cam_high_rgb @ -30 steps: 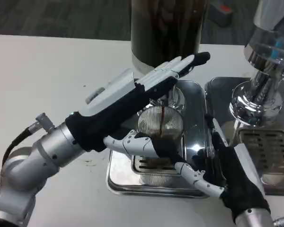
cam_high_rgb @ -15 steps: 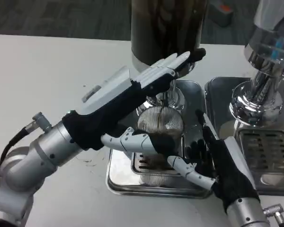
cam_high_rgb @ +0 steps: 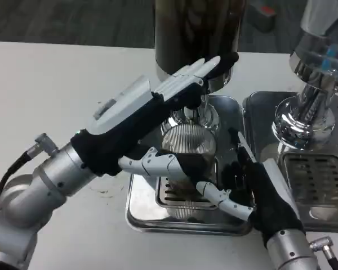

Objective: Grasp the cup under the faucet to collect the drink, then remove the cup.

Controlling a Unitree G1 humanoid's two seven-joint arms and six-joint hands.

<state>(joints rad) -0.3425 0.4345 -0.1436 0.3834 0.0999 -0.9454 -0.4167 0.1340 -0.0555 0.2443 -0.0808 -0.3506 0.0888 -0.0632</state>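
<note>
A ribbed clear cup [cam_high_rgb: 188,143] stands on the steel drip tray [cam_high_rgb: 138,216] under the faucet [cam_high_rgb: 192,114] of the dark drink dispenser [cam_high_rgb: 194,28]. My left hand [cam_high_rgb: 152,109] reaches over the cup with its fingers stretched flat against the faucet lever, and its thumb [cam_high_rgb: 152,165] crosses in front of the cup. My right hand [cam_high_rgb: 262,194] is just right of the cup, fingers spread and pointing up beside it, thumb reaching toward the cup's lower front. I cannot tell whether it touches the cup. I see no stream falling.
A second steel tray [cam_high_rgb: 318,185] with a shiny chrome machine base [cam_high_rgb: 304,118] stands to the right, close to my right arm. The white table [cam_high_rgb: 56,84] extends to the left.
The dark stream seen a second ago has stopped. My left hand has shifted slightly left at the lever. My right hand has moved left, closer to the cup.
</note>
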